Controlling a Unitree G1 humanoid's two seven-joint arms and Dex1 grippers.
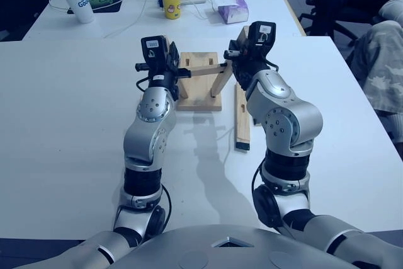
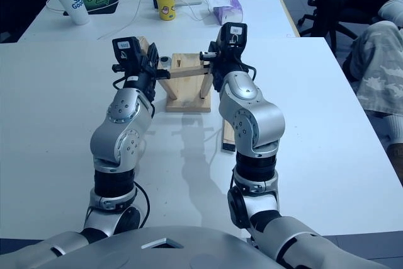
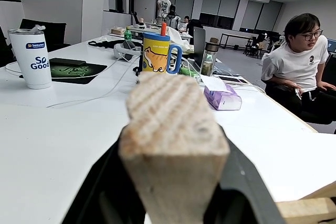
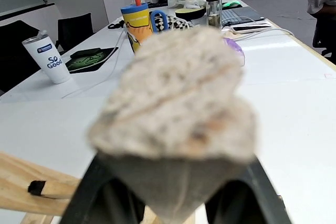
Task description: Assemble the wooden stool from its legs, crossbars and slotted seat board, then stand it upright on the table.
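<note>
I saw the seat board (image 1: pixel 200 101) lying flat on the white counter (image 1: pixel 75 130). Two tilted legs rose from it, joined by a crossbar (image 1: pixel 204 70). The left arm's jaws were clamped on the left leg (image 3: pixel 173 145), and the right arm's jaws gripped the right leg (image 4: pixel 178 114). A loose wooden piece (image 1: pixel 241 124) lay flat just beside the board's right edge.
</note>
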